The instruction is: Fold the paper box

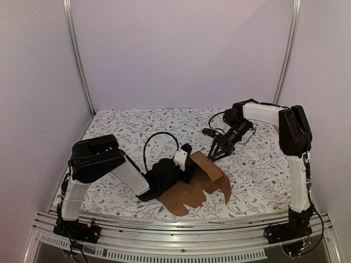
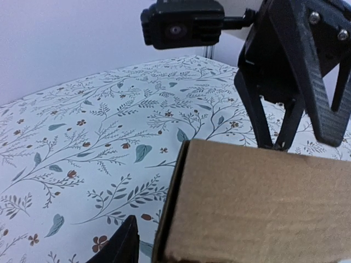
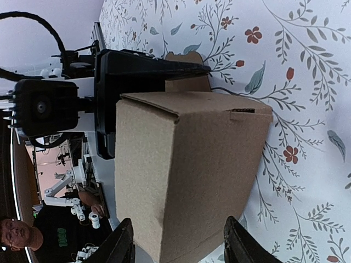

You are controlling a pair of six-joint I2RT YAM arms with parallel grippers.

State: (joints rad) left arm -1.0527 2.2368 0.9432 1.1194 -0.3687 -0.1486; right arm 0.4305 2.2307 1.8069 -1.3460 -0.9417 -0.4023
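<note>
1 box (image 1: 205, 178) of plain brown cardboard sits toward the front of the leaf-and-flower printed cloth (image 1: 120, 126), half formed. Its jagged flat flaps lie nearest, and 2 matte creased walls stand behind them, meeting at a sharp corner. The left gripper (image 1: 186, 170) is at the box's left wall; only 1 black finger shows, so its jaw gap cannot be told. Beyond, the right gripper (image 1: 216, 157) spreads 2 ribbed black fingers wide astride the box's top edge, gripping nothing.
</note>
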